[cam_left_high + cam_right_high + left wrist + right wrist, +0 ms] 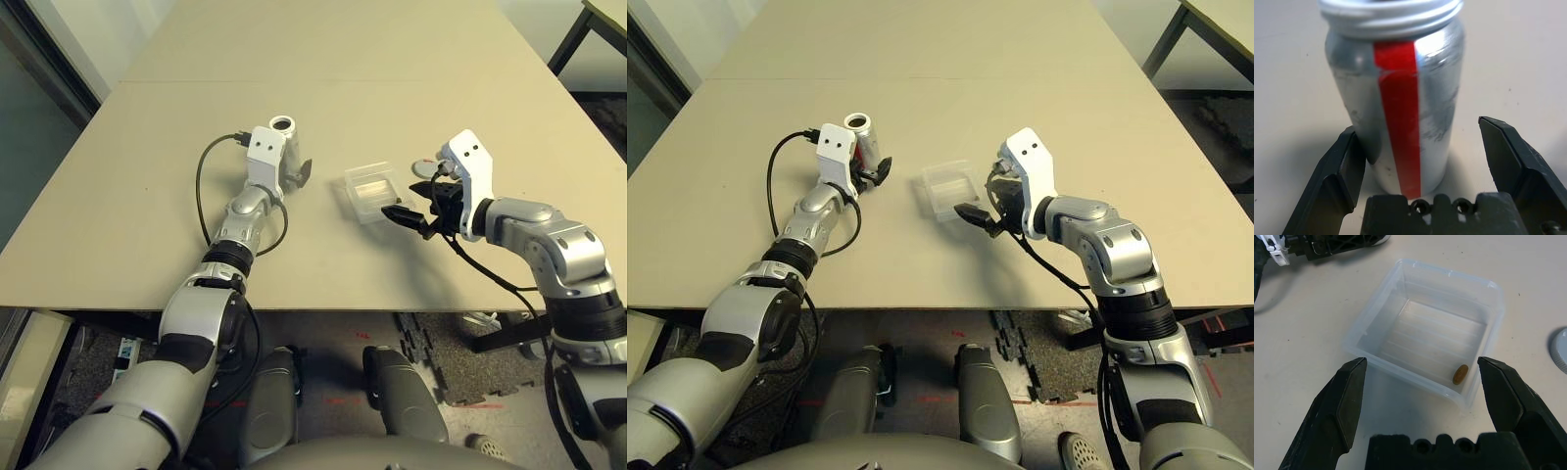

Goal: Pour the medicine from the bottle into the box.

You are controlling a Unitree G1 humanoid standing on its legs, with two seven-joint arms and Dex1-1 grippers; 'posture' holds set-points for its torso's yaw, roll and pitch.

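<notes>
The silver bottle (1400, 98) with a red stripe stands upright on the table, its mouth uncapped (283, 124). My left gripper (1420, 132) is open around its lower body, with one finger (1347, 161) close against it and a gap at the other. The clear plastic box (1435, 333) sits mid-table (372, 191) with one small brown pill (1460, 374) lying in a corner. My right gripper (1420, 364) is open just short of the box's near wall, not touching it, with nothing between its fingers.
The flat grey cap (1560, 350) lies on the table beside the box. A black cable (201, 186) loops from my left wrist over the tabletop. The table's front edge (323, 305) runs close below both arms.
</notes>
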